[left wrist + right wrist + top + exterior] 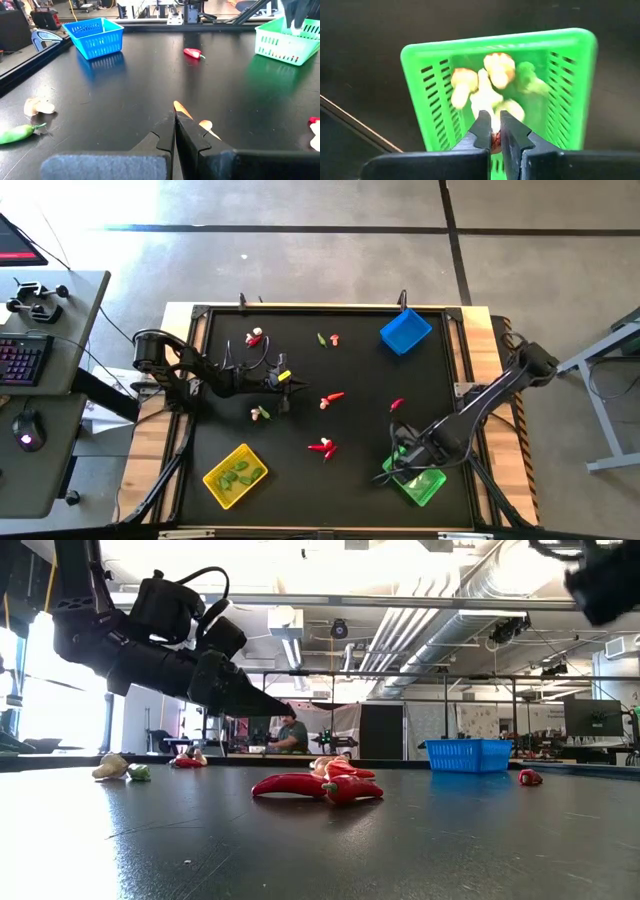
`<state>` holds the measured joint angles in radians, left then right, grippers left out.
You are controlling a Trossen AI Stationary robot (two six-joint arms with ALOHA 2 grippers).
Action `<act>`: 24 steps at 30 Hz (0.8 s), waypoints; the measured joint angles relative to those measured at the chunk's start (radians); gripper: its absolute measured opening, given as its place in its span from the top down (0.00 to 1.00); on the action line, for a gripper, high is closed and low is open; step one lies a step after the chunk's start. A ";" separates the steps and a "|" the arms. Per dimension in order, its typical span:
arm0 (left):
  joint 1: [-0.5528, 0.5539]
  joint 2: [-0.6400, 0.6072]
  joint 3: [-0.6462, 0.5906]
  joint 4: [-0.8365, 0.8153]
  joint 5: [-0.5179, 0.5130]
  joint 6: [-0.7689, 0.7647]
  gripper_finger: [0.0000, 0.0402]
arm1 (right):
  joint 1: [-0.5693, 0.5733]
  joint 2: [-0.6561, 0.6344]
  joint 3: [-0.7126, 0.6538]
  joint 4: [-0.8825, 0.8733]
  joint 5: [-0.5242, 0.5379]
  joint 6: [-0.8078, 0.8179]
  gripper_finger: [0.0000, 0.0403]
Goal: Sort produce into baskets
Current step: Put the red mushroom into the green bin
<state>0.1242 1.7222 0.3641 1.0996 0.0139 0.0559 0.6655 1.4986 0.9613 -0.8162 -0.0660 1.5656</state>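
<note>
Black table [300,480], red chili [290,784] lengthwise across the low view.

In the right wrist view, a small reddish piece [494,141] pinched in the right gripper [494,131] is mostly hidden by its fingers; what it is cannot be told. The pale bulbs [485,85] inside the green basket [420,95] are blurred together, their number unclear.

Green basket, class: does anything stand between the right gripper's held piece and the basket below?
Nothing visible. The right gripper, shut on a small reddish piece, hangs directly over the green basket, whose open top holds whitish bulbs and a greenish piece.
</note>
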 joint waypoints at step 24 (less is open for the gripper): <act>0.142 0.000 0.005 -0.010 0.154 -0.108 1.00 | 0.000 0.000 0.046 -0.160 0.000 -0.172 0.59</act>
<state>0.2657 1.7222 0.3693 1.0892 0.1682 -0.0526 0.6659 1.4986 1.0075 -0.9767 -0.0661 1.3936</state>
